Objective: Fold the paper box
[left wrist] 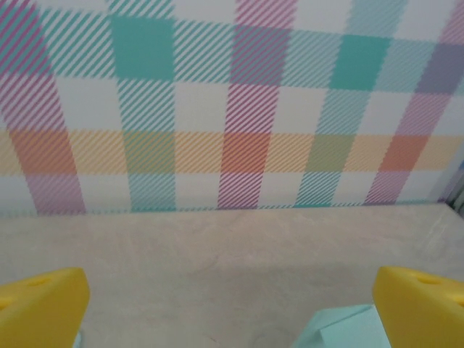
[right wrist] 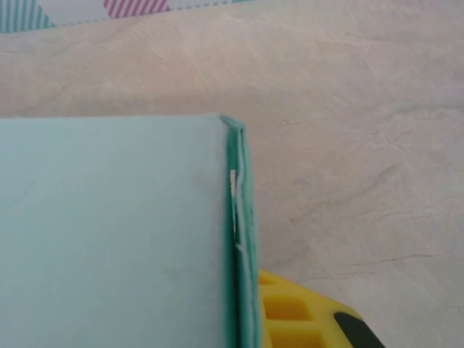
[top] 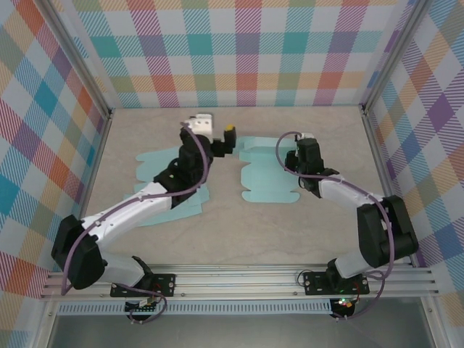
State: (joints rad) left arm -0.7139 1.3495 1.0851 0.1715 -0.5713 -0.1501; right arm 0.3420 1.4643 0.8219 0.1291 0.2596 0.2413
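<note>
With my left hand [left wrist: 232, 312] spread wide and my right hand [top: 296, 170] pinched on the folded edge of the paper box [top: 264, 177] held up mid-bench [top: 239, 239], an unsupported pull could tear the crease.

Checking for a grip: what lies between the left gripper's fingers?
Left wrist view: the left gripper stands open over bare table, with a teal paper corner beside one finger; nothing held.

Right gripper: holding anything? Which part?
The right gripper is shut on the paper box, pinching its folded edge on the right side. The left gripper is open and holds nothing.
</note>
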